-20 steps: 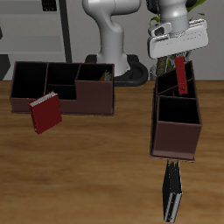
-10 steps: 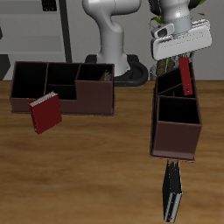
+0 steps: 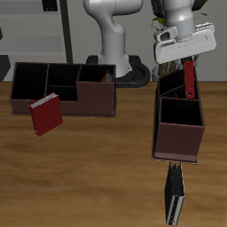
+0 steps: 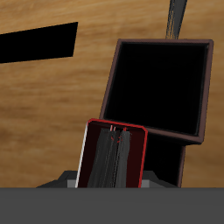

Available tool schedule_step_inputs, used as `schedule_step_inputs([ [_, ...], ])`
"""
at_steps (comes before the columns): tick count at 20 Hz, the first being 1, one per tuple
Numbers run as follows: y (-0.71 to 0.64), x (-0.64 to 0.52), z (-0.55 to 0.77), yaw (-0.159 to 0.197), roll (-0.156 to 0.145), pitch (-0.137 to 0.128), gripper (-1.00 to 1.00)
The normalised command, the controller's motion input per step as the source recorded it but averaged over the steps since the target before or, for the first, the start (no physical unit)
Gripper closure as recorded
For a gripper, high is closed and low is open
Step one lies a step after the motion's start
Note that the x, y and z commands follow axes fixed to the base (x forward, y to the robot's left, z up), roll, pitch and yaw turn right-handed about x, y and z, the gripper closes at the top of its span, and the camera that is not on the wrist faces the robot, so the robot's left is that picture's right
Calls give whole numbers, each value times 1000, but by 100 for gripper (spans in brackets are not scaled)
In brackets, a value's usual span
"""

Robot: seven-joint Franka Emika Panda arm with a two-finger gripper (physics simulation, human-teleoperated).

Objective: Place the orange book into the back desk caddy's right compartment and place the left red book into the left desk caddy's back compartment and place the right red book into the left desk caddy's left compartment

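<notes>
Hanging upright in the pincer point(image 3: 187, 60), a dark red book point(image 3: 189, 79) has its long axis near vertical, its lower end dipping over the back end of the left desk caddy point(image 3: 178, 122); the pincer pinches its upper end. No title, brand or lettering can be read on any cover. From the wrist view the held book point(image 4: 112, 156) shows a thin red edge around a dark grey face, poised beside a dark, square-mouthed compartment point(image 4: 159, 85) of that caddy. A second red book point(image 3: 45, 114) leans tilted against the front wall of the back desk caddy point(image 3: 62, 90), at about nine o'clock from the left caddy, its plain red cover facing out and white page edges along one side. A dark, slim book point(image 3: 175, 195) lies on the wooden counter point(image 3: 97, 168) at six o'clock from the left caddy, its long axis running toward the counter's front edge. Both caddies are dark maroon-brown with open tops.
</notes>
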Motion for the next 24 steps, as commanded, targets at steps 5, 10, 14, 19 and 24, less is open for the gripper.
schedule_step_inputs([
  [5,6,-16,-289,-12,25,53,100],
  [10,-75,-51,-57,-16,10,14,100],
  [14,57,-245,116,65,45,-79,100],
  [19,-135,72,-84,-33,-17,31,100],
  [24,-77,-15,-185,-14,-31,56,100],
])
